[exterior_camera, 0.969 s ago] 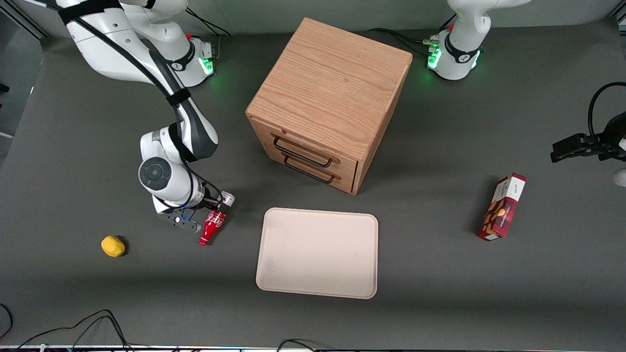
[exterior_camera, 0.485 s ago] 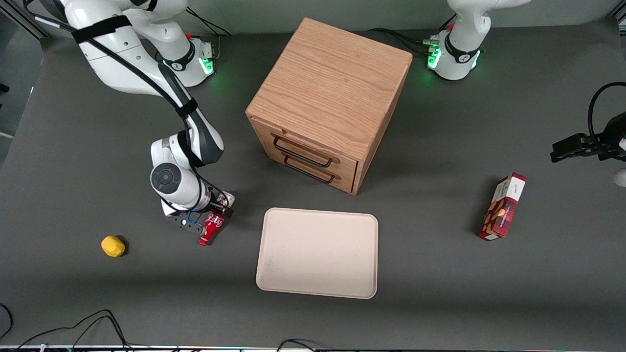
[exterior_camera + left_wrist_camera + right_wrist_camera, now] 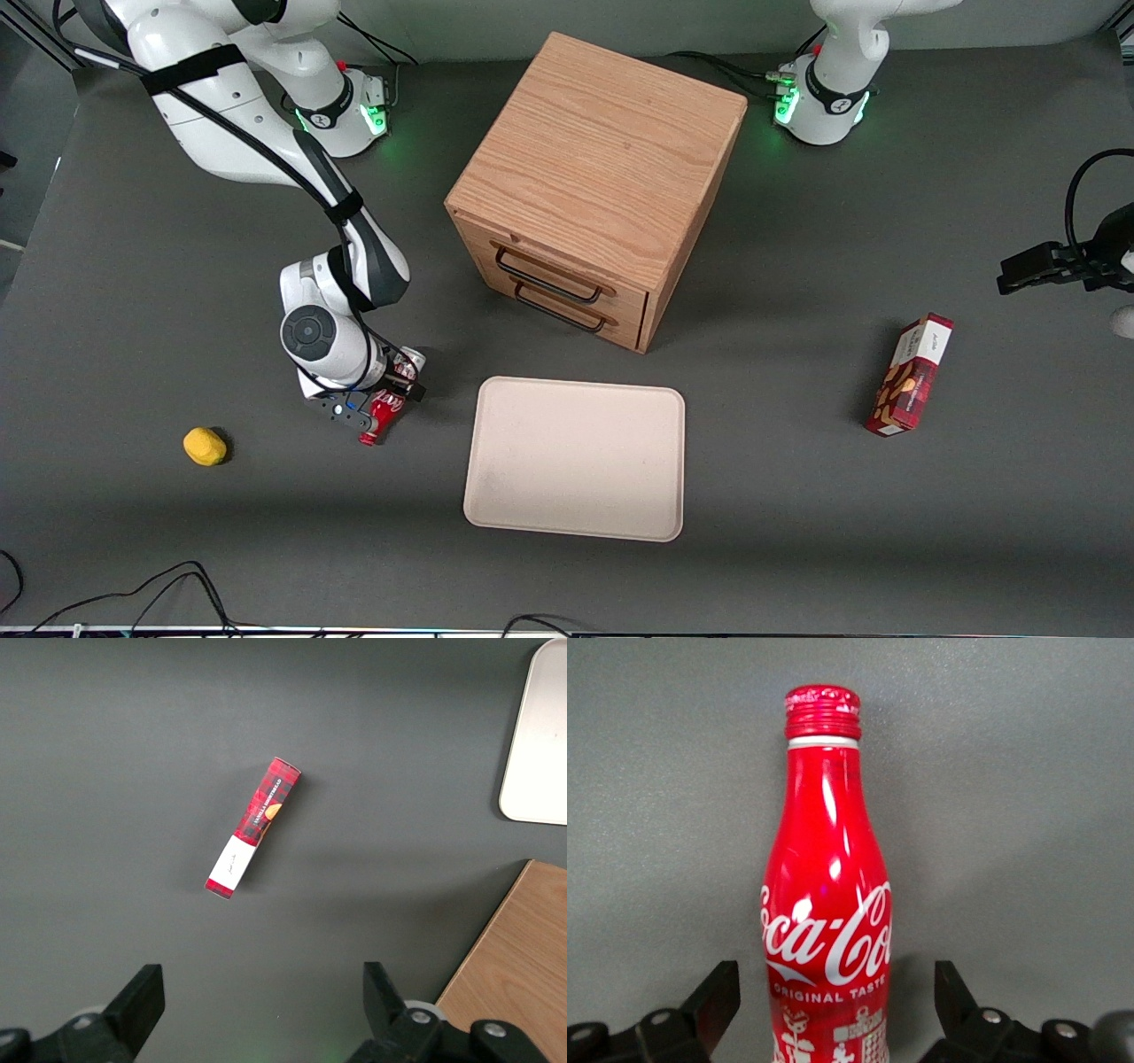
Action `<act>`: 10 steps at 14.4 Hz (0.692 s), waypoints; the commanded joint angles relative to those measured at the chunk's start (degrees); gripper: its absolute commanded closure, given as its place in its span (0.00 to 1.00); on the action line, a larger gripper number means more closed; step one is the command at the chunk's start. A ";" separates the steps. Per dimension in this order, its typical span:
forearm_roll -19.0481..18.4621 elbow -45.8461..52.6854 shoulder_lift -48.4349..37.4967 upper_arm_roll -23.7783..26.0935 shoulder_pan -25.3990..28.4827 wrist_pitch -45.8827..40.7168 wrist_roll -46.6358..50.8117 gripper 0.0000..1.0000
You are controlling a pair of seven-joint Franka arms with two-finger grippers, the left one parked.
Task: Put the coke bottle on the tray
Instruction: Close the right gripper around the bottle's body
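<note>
So the tray (image 3: 576, 458) is sat in front of the cabinet (image 3: 595, 177), nothing on it yet. The bottle (image 3: 379, 416) is lying on the tabletop (image 3: 797, 496) just beside the tray, toward the working arm's end. The hand (image 3: 376, 408) is spread wide around its lower body, not clamped. It should be centred first, then squeezed gently.

bare table between coke bottle (image 3: 379, 418) and tray (image 3: 576, 456).
</note>
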 commanded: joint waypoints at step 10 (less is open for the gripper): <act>-3.72 1.35 0.57 -0.30 0.37 0.82 4.95 1.00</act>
